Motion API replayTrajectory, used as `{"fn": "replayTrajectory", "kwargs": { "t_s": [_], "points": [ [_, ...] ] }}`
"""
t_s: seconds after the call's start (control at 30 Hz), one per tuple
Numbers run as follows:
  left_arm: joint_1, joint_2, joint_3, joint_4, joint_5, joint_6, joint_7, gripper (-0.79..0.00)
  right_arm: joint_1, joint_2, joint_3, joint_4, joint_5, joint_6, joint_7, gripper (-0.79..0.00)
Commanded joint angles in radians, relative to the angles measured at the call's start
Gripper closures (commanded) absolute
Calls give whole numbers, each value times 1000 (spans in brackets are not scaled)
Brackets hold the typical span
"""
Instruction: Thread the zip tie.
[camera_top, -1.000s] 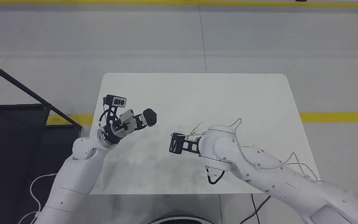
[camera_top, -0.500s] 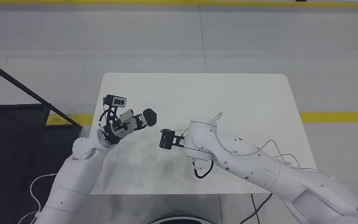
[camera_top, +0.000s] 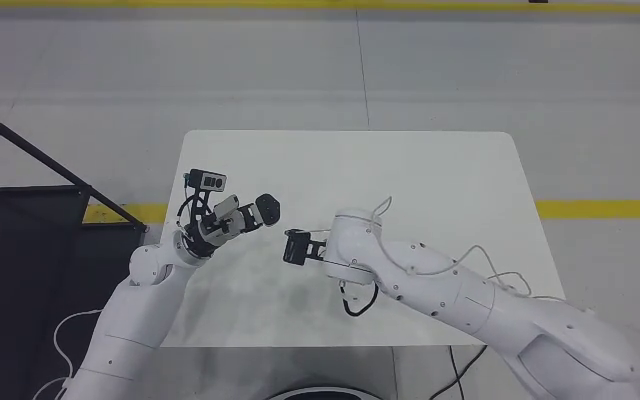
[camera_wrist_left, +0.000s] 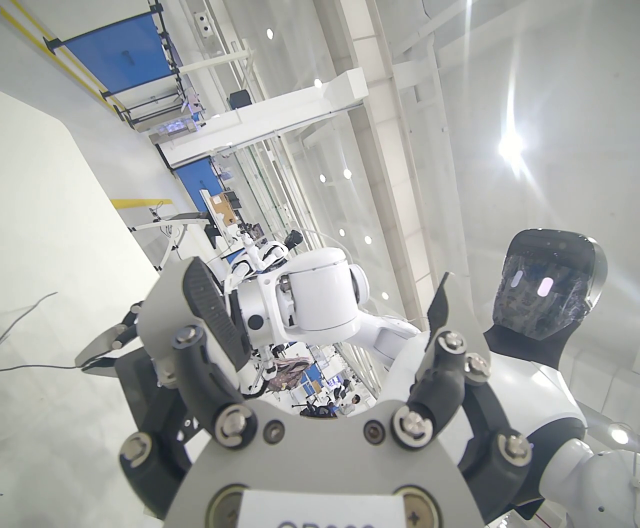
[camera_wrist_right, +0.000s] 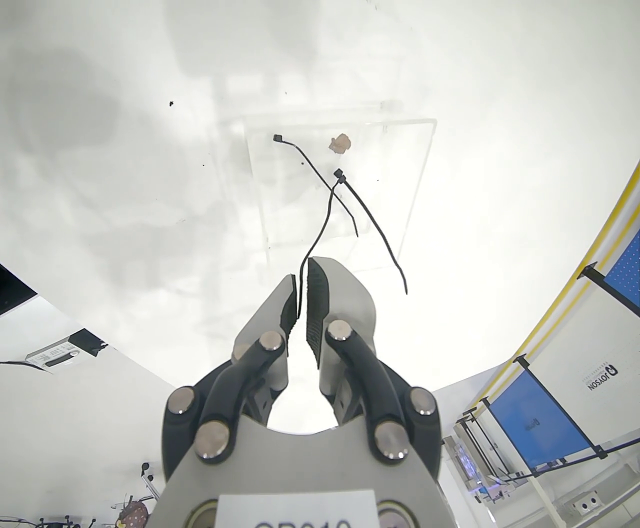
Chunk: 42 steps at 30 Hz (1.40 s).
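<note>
Zip tie (camera_wrist_right: 325, 220) lay with one end loose in the slightly open right jaws. Left jaws stood wide apart, empty. Another tie (camera_wrist_right: 287, 142) lay beyond the right jaws.

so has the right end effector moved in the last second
Yes. Against the table, the right end effector, just letting go of a zip tie, has shifted toward the robot's left, nearer the left end effector.

the top camera looks straight down from high up, over the whole table (camera_top: 450, 170). the camera close behind the left gripper (camera_wrist_left: 320, 280) faces up to the ceiling (camera_wrist_left: 450, 100) and the right arm (camera_wrist_left: 320, 295). the one behind the right gripper (camera_wrist_right: 302, 280) faces the table just ahead, shared with the top view.
</note>
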Motion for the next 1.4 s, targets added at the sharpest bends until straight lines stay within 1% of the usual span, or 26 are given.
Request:
{"fn": "replayTrajectory", "kwargs": {
  "t_s": [0.0,0.1,0.2,0.23,0.37,0.4,0.47,0.5,0.53,0.57,0.7,0.87,0.93,1.03,1.17,1.37],
  "points": [
    [0,0,0,0,0,0,0,-785,0,6,2,-9,-2,7,0,-126],
    [0,0,0,0,0,0,0,-785,-5,19,3,-39,-6,15,0,-252],
    [0,0,0,0,0,0,0,-785,-7,34,3,-71,-16,33,0,-308],
    [0,0,0,0,0,0,0,-785,-8,40,5,-81,-19,41,0,-354],
    [0,0,0,0,0,0,0,-785,-11,69,23,-140,-38,69,0,-486],
    [0,0,0,0,0,0,0,-785,-15,77,28,-159,-47,79,0,-536],
    [0,0,0,0,0,0,0,-785,-26,94,40,-204,-68,101,0,-680],
    [0,0,0,0,0,0,0,-785,-33,102,49,-229,-81,115,0,-705],
    [0,0,0,0,0,0,0,-785,-40,109,59,-255,-95,129,0,-763],
    [0,0,0,0,0,0,0,-785,-49,116,70,-280,-111,144,0,-785],
    [0,0,0,0,0,0,0,-785,-103,144,126,-373,-194,189,-9,-785],
    [0,0,0,0,0,0,0,-785,-211,186,224,-473,-320,231,-117,-785],
    [0,0,0,0,0,0,0,-785,-269,205,269,-517,-362,238,-178,-785],
    [0,0,0,0,0,0,0,-785,-357,234,348,-567,-377,202,-279,-785],
    [0,0,0,0,0,0,0,-785,-487,270,470,-630,-413,184,-415,-785],
    [0,0,0,0,0,0,0,-785,-700,318,672,-692,-385,94,-701,-785]
  ]
}}
